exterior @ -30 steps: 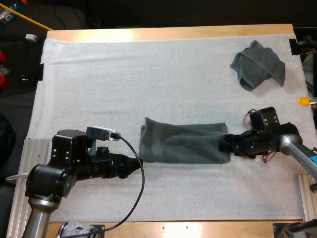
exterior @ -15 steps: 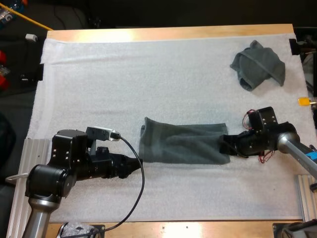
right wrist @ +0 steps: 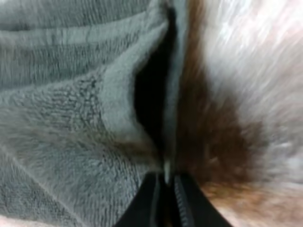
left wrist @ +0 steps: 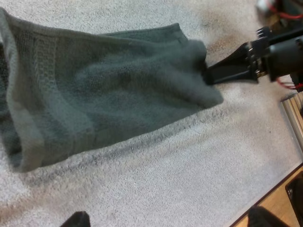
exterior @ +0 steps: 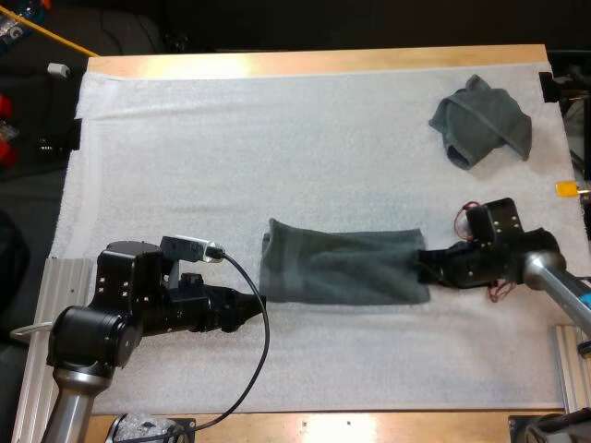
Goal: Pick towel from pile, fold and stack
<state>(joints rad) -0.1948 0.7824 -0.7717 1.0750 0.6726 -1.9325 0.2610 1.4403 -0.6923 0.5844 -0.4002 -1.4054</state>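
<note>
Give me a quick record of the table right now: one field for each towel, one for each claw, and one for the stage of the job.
long towel: lies flat as a band across the middle of the white mat
crumpled towel: far right part of the mat, apart from both claws
left claw: open, high up at the long towel's left end
right claw: shut on the long towel's right end
stage: one towel laid out between the claws; a further fold probably comes next
</note>
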